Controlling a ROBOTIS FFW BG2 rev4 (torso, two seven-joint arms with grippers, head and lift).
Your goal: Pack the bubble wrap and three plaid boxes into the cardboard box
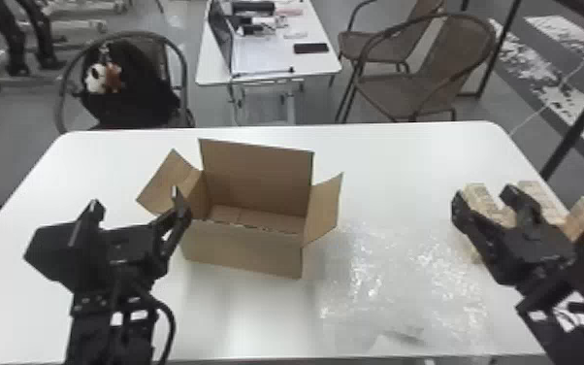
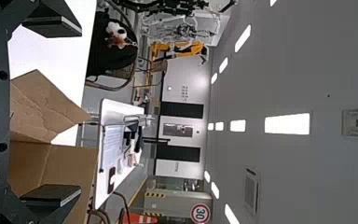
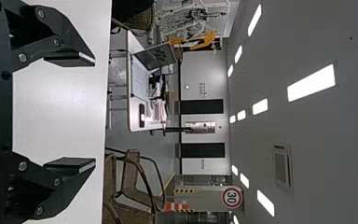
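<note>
Where my left gripper (image 1: 136, 198) stands wide open and my right gripper part open, both empty, bubble wrap (image 1: 388, 281) lies right of the cardboard box (image 1: 242, 246), plaid boxes (image 1: 543, 198) farther right; the wrap, probably light, limp and slippery, is best pinched at a bunched edge.

The left arm (image 1: 106, 320) and right arm (image 1: 550, 337) are black and angular with white, roughly rectangular patches (image 1: 138, 315), a black cable (image 1: 173, 320) curving beside the left one, and round grey screw heads (image 3: 23, 58) dotting the right one's jointed jaws.
</note>
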